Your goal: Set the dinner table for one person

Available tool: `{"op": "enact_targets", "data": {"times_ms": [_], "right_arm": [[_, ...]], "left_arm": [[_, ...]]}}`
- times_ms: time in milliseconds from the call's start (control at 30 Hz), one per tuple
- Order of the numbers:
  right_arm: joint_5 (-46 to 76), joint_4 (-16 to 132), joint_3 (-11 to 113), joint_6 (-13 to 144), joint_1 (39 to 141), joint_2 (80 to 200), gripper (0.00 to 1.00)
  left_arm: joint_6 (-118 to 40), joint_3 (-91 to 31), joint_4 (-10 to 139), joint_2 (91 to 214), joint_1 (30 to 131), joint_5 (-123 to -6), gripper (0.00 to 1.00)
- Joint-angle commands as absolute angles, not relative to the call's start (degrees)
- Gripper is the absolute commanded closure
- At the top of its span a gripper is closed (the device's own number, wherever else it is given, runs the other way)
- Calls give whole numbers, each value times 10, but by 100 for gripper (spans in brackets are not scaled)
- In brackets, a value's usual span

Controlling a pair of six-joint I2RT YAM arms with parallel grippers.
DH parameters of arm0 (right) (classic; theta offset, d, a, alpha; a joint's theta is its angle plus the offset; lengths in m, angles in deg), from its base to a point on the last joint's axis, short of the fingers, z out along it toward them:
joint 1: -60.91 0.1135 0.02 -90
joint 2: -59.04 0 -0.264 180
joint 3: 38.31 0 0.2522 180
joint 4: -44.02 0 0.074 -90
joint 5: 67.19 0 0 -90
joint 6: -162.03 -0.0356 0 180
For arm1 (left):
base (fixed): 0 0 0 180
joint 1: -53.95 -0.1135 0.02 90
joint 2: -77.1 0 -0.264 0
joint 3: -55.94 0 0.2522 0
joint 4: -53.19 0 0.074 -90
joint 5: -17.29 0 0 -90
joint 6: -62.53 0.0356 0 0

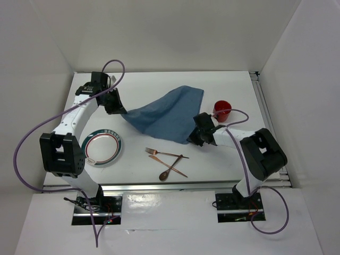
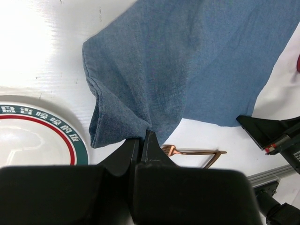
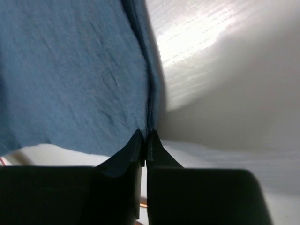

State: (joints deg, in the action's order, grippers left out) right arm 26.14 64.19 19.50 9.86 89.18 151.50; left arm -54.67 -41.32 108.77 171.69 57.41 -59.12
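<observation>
The blue cloth placemat (image 1: 167,114) hangs stretched over the white dinner table (image 1: 159,85). My left gripper (image 1: 121,110) is shut on its left corner, seen in the left wrist view (image 2: 142,133) with cloth (image 2: 187,61) bunched at the tips. My right gripper (image 1: 192,137) is shut on its near right corner; the right wrist view (image 3: 145,135) shows the cloth (image 3: 70,70) pinched between the tips. A plate (image 1: 103,147) with a green and red rim lies at the near left. A copper fork (image 1: 162,153), knife and spoon (image 1: 171,168) lie crossed in front.
A red cup (image 1: 222,110) stands at the right, just behind my right arm. Silver rails (image 1: 271,125) edge the table at the right and front. White walls enclose the back and sides. The plate also shows in the left wrist view (image 2: 33,140).
</observation>
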Motion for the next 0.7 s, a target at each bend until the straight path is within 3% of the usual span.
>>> {"op": "enact_targets", "data": {"times_ms": [0, 467, 667], "right_arm": [[312, 658, 229, 88, 902, 1534, 100], [372, 773, 438, 298, 851, 1301, 100], [377, 812, 490, 340, 851, 1229, 100]], "left_arm": [[-544, -435, 1082, 1690, 575, -583, 100], [-528, -670, 1182, 1683, 564, -600, 100], [-523, -696, 1211, 1626, 559, -600, 100]]}}
